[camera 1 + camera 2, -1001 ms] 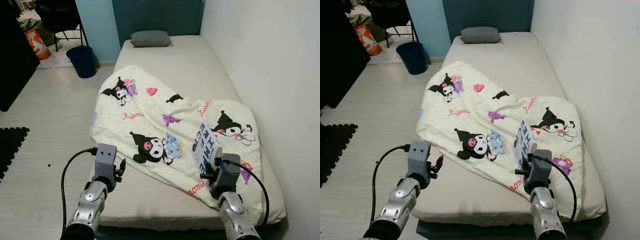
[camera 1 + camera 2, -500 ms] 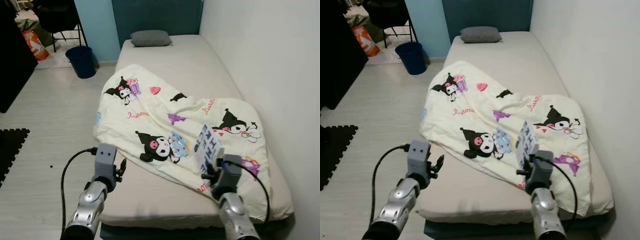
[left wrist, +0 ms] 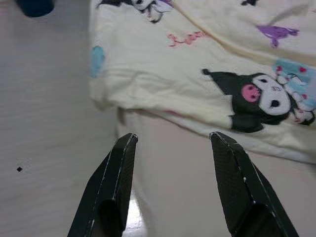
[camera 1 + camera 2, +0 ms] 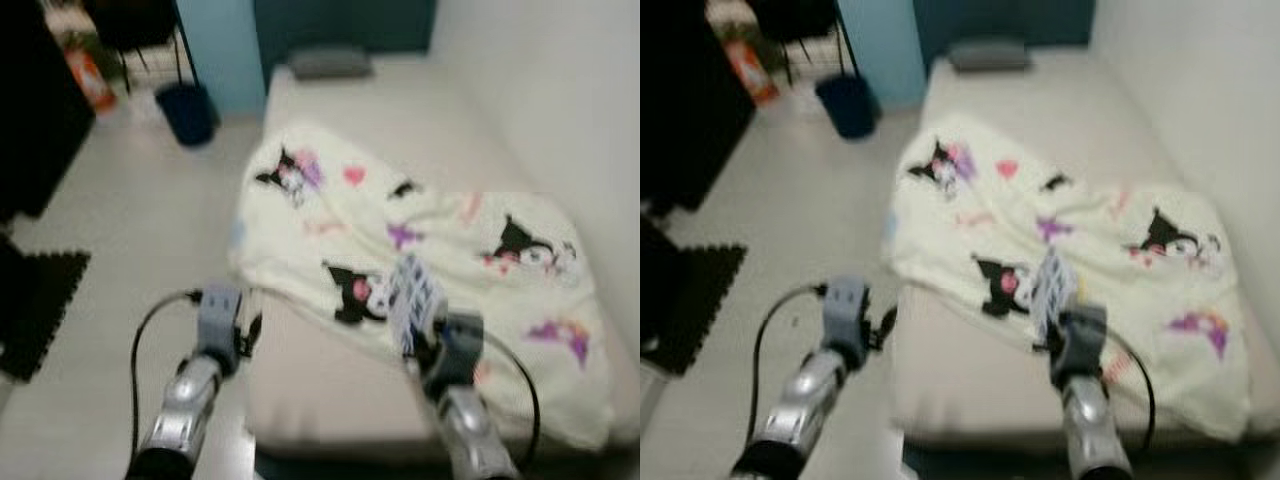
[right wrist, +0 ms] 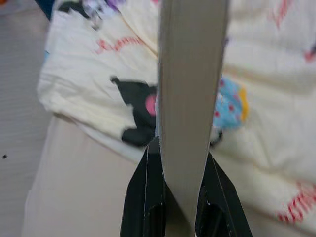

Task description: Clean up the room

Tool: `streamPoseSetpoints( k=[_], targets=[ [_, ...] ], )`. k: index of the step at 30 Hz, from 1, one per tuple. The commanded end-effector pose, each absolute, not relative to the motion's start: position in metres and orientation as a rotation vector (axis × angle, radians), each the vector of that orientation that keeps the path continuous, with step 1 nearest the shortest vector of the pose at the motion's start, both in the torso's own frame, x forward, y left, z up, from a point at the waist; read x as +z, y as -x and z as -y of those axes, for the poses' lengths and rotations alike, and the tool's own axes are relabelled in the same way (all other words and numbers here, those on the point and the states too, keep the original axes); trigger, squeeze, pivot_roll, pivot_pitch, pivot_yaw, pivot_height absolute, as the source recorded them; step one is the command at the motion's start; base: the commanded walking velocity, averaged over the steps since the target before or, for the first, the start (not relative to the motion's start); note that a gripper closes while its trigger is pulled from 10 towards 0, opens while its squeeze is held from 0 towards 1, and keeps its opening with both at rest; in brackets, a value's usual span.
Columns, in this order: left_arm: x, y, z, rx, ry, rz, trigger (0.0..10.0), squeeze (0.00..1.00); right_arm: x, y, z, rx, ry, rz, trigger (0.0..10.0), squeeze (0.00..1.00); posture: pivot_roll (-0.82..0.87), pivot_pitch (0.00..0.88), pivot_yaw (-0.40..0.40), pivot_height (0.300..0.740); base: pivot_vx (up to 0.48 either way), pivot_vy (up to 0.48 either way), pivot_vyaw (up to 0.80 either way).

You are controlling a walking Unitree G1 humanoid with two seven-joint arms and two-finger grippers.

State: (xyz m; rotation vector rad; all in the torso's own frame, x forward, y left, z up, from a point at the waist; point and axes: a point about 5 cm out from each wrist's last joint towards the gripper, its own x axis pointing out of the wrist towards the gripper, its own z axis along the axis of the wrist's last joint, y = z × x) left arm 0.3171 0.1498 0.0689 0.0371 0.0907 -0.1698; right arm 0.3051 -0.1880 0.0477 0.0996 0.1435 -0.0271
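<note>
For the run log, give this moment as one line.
right gripper: shut on flat white book with blue lettering, over cream cartoon-print blanket | left gripper: open, unladen, at beige mattress edge | head views blurred

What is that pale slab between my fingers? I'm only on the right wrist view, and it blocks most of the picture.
Observer: The right gripper is shut on a flat book or box with a blue-and-white printed face, held upright over the blanket.
Operator: Is the left gripper busy?
Observer: No. The left gripper is open, holding nothing, beside the bed's near left edge.
Operator: Anything on the floor to aim for?
Observer: A dark blue bin stands on the floor by the head of the bed, to the left.
</note>
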Motion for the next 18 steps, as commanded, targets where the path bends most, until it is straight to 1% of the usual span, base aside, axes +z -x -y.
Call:
streamPoseSetpoints(
  k=[1,18],
  targets=[
    [0.0559,-0.3094,-0.1589,-0.147,-0.034,-0.144,10.0,0.0,0.0416,-0.2999,0.1837,-0.026,-0.123,-0.152,10.0,0.0,0.04,0.148,0.023,0.74,0.0,0.375,0.0],
    [0.0583,-0.311,-0.1603,-0.153,-0.039,-0.143,10.0,0.0,0.0411,-0.2996,0.1812,-0.023,-0.139,-0.144,10.0,0.0,0.05,0.143,0.027,0.74,0.0,0.366,0.0]
  ],
)
